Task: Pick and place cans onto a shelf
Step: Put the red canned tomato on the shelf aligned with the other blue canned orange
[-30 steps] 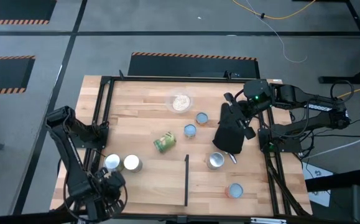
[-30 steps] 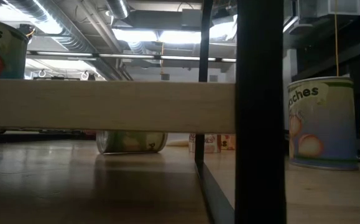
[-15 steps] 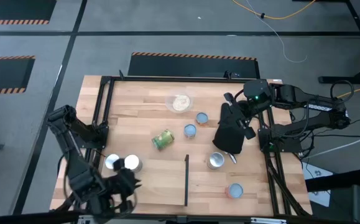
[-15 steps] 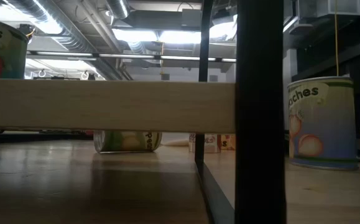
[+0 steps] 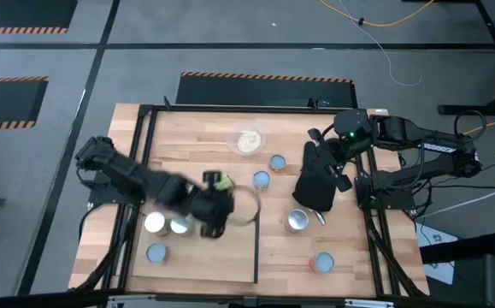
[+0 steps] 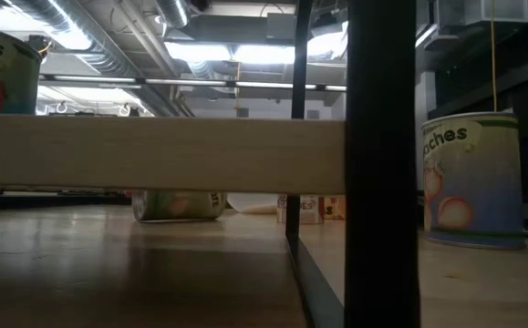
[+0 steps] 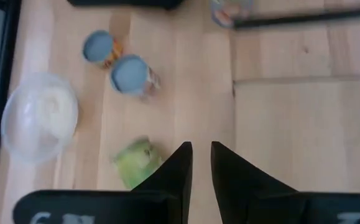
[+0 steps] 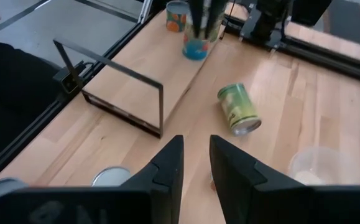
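Note:
The shelf (image 5: 204, 257) is a raised light-wood plank at the table's near left, with a black strip (image 5: 256, 248) along its right edge. Three cans stand on it (image 5: 155, 224), (image 5: 179, 225), (image 5: 156, 253). A green-labelled can (image 7: 136, 163) lies on its side on the table. My left gripper (image 7: 201, 155), blurred in the high view (image 5: 228, 204), hovers just beside that can, open by a narrow gap with nothing in it. Two blue-topped cans (image 5: 262, 180), (image 5: 277, 162), a silvery can (image 5: 296, 222) and an orange can (image 5: 322, 262) stand on the table. My right gripper (image 8: 195, 158) waits at the right, narrowly open.
A clear bowl of beige grains (image 5: 248, 139) sits at the far middle. The black bulk of the right hand (image 5: 315, 181) hangs over the table right of the blue-topped cans. A black frame (image 5: 140, 154) rims the table. Bare wood lies between the strip and the orange can.
My left gripper has swung from the shelf's near left corner up and toward the table's middle, rolling as it went. A pale-blue-topped can now stands uncovered where it was. The green-labelled can has rolled a little toward the far left.

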Controlling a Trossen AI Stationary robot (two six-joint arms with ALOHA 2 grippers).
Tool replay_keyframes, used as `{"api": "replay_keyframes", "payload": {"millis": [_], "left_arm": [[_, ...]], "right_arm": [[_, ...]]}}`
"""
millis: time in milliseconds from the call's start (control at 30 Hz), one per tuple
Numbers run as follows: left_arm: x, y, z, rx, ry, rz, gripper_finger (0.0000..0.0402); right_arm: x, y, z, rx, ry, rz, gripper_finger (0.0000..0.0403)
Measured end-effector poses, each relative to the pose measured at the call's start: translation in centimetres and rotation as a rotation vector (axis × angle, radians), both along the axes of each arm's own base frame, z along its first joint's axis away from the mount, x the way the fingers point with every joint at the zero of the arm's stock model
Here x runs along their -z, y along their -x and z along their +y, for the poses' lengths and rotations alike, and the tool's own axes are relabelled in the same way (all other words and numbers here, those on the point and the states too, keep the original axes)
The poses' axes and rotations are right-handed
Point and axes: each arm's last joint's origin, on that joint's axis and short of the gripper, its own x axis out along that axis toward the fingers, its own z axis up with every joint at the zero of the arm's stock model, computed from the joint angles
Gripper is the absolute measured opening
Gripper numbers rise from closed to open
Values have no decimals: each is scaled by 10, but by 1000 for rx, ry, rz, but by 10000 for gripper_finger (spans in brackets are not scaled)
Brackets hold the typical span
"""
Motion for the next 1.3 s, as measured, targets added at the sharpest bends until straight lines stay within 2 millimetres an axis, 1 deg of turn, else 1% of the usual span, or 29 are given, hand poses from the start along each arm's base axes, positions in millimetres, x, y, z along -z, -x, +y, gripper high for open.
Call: {"api": "replay_keyframes", "payload": {"millis": [133,267,400,500,567,700,833,1000,1133,1300], "left_arm": [[0,-21,39,3,-7,-49,55],[-2,-36,70,-20,-37,-109,57],[3,-48,92,-30,23,-126,68],[13,-57,103,-7,102,-100,84],[23,-64,108,37,128,-71,93],[42,-78,110,121,115,-39,106],[60,-93,110,194,70,-24,108],[78,-104,109,276,14,4,107],[93,-110,109,306,-4,35,108],[113,-117,114,284,-2,79,106]], "right_arm": [[3,3,0,1,-6,44,83],[5,4,0,17,-28,79,83],[5,5,0,33,-48,92,83],[5,5,0,33,-48,92,83],[5,5,0,33,-47,92,83],[5,5,0,33,-48,92,83],[5,5,0,33,-48,91,83],[5,4,0,33,-48,91,83],[5,4,0,34,-48,92,83],[5,4,0,34,-48,92,83]]}}
